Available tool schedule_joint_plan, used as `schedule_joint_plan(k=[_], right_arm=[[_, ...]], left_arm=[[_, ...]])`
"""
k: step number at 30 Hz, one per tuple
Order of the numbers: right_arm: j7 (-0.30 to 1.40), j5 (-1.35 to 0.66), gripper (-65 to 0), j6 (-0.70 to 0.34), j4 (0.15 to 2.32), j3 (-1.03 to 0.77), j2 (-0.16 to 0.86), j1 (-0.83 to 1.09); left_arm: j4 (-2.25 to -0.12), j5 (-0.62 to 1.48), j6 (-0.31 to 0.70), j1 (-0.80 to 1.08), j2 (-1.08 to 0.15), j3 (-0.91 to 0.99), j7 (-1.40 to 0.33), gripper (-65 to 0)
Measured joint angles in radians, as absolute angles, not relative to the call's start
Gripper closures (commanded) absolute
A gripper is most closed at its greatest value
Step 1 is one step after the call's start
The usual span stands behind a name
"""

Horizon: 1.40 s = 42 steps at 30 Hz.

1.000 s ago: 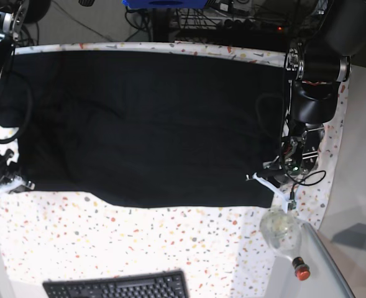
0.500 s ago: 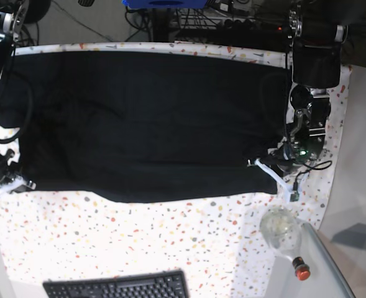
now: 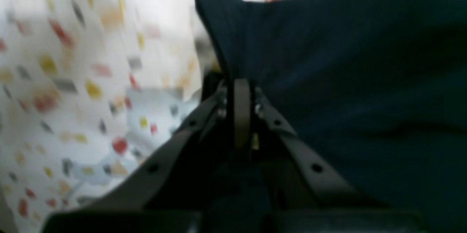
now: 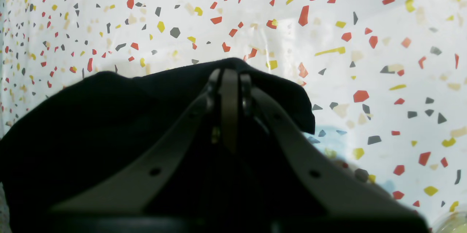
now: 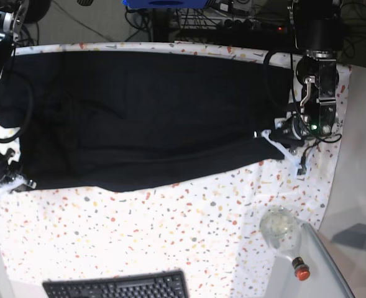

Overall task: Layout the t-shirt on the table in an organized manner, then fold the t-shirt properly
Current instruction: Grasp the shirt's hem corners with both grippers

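So the black t-shirt (image 5: 145, 118) is spread wide across the far half of the speckled counter (image 5: 139, 236), near edge running a bit crooked. The left gripper (image 3: 239, 90) is pressed together, pinching a corner of the shirt, with the cloth bunched up right at the tips. Same deal on the other side: the right gripper (image 4: 230, 80) is clamped on the opposite corner. There's a keyboard (image 5: 117, 287) at the near edge and a clear bottle (image 5: 282, 231) off by the corner.
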<state>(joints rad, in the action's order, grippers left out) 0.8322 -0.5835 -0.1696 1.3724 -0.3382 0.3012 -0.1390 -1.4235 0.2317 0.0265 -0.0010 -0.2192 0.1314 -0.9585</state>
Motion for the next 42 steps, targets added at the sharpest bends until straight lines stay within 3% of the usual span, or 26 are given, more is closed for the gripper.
schedule_joint_plan(k=[3,8,11,19,23,29,34,42], right_arm=[[0.833,-0.583,0.0,-0.17,1.372,-0.338,0.301,-0.133],[0.832,-0.583,0.0,-0.169,1.372,-0.338,0.301,-0.132],[0.832,-0.583,0.0,-0.169,1.372,-0.338,0.301,-0.132],[0.832,-0.581,0.0,-0.17,1.372,-0.338,0.302,-0.132],[0.832,-0.582,0.0,-0.169,1.372,-0.338,0.301,-0.132],[0.832,-0.582,0.0,-0.169,1.372,-0.338,0.301,-0.132],[0.832,-0.584,0.0,-0.17,1.372,-0.338,0.3,-0.132],[0.833,-0.583,0.0,-0.169,1.372,-0.338,0.299,-0.115]], left_arm=[[-1.424,0.232,0.027,0.012,-0.219,0.132,-0.957,0.0],[-1.43,0.232,0.026,0.04,-0.219,0.134,-0.955,-38.7],[-1.444,0.23,0.026,0.058,-0.219,0.134,-0.955,-49.5],[-1.633,0.361,0.027,0.099,-0.164,0.41,-0.954,-50.2],[-1.59,0.464,0.023,0.068,-0.175,0.486,-0.944,-50.2],[-1.297,0.524,0.117,-0.08,-0.181,0.471,-0.931,-50.2],[-1.163,0.509,0.112,-0.1,-0.191,0.457,-0.817,-50.2],[-1.015,0.518,0.114,-0.165,-0.223,0.278,-0.692,-50.2]])
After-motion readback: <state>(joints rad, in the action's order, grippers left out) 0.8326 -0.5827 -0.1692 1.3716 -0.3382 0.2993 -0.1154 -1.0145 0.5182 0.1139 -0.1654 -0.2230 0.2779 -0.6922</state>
